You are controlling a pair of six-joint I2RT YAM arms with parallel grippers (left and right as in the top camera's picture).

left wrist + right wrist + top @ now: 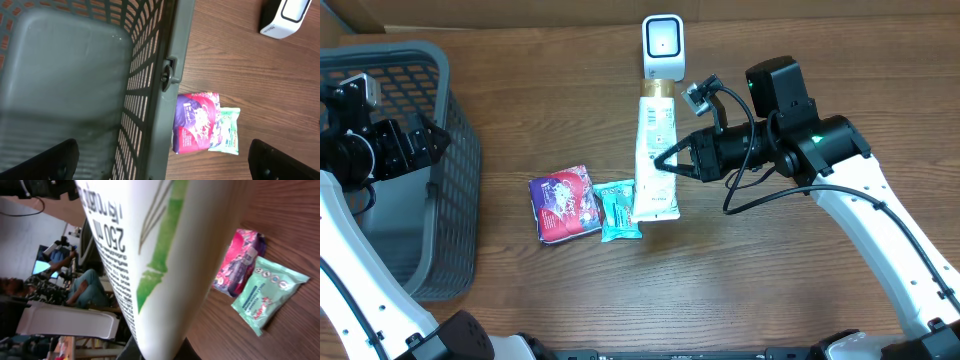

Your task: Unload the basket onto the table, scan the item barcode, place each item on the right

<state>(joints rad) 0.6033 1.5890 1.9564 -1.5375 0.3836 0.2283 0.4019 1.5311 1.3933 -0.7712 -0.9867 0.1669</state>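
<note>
Two hands, two different states. My right gripper (pixel 667 160) is clamped on the white tube (pixel 654 125), pinching it from its three o'clock side about halfway along. The tube hangs over the middle of the wooden table (pixel 520 300), running lengthways from twelve to six. Its gold cap (pixel 658 90) is at the twelve o'clock end, just below the white scanner (pixel 661 45). The tube hangs well above the wood.

From my right wrist the tube fills most of the view. It shows a large "250" in dark print, lines of finer print beside it too small to read, and a green jointed stalk drawn along the white skin.

At eight o'clock from the tube lies a teal packet (pixel 619 209), on the wood well below the tube. Just beyond it, at nine o'clock, is a pink and purple packet (pixel 564 203). Both carry writing, but none of it is legible to me.

My left gripper (pixel 430 142) hangs spread wide, holding nothing, over the grey mesh basket (pixel 450 250) at the table's nine o'clock. Its dark fingers (pixel 57 160) show at the bottom corners of the left wrist view, with the basket's floor beneath.
</note>
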